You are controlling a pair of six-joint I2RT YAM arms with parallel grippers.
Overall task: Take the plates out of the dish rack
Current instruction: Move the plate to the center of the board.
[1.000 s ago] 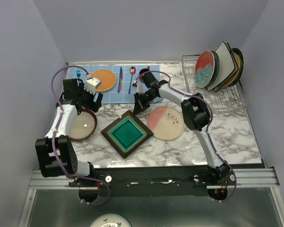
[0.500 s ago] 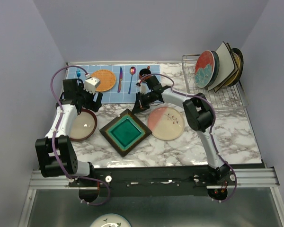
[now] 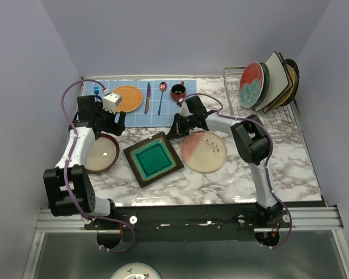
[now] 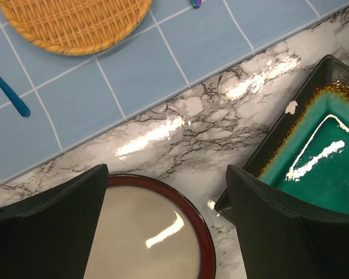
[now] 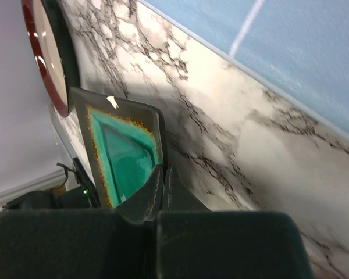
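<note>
1. Dish rack (image 3: pixel 273 119): silver wire, set in the far right corner of the marble table (image 3: pixel 279 168), close beside the right arm.
2. Plates in the rack (image 3: pixel 255 84): several stand on edge and lean to the right. The front one is round, red over a pale blue pattern, with square cream and dark ones behind it.
3. Teal square plate (image 3: pixel 154 158): dark rim, lying flat near the table's centre, turned slightly askew.
4. Pink-and-cream round plate (image 3: pixel 204 151): lying flat just right of the teal one, marked with a twig motif.
5. Red-rimmed cream plate (image 3: pixel 103 154): lying flat near the left edge.
6. Left gripper (image 4: pixel 166 232): jaws spread wide with nothing between them, over the far rim of the red-rimmed plate.
7. Right gripper (image 5: pixel 163 183): clenched tight on the teal plate's far right corner, its tip low.
8. Blue tiled mat (image 3: pixel 136 113): lies along the far edge towards the left and carries an orange woven mat (image 3: pixel 127 97). A small dark-red cup (image 3: pixel 178 91) stands at its right end.
</note>
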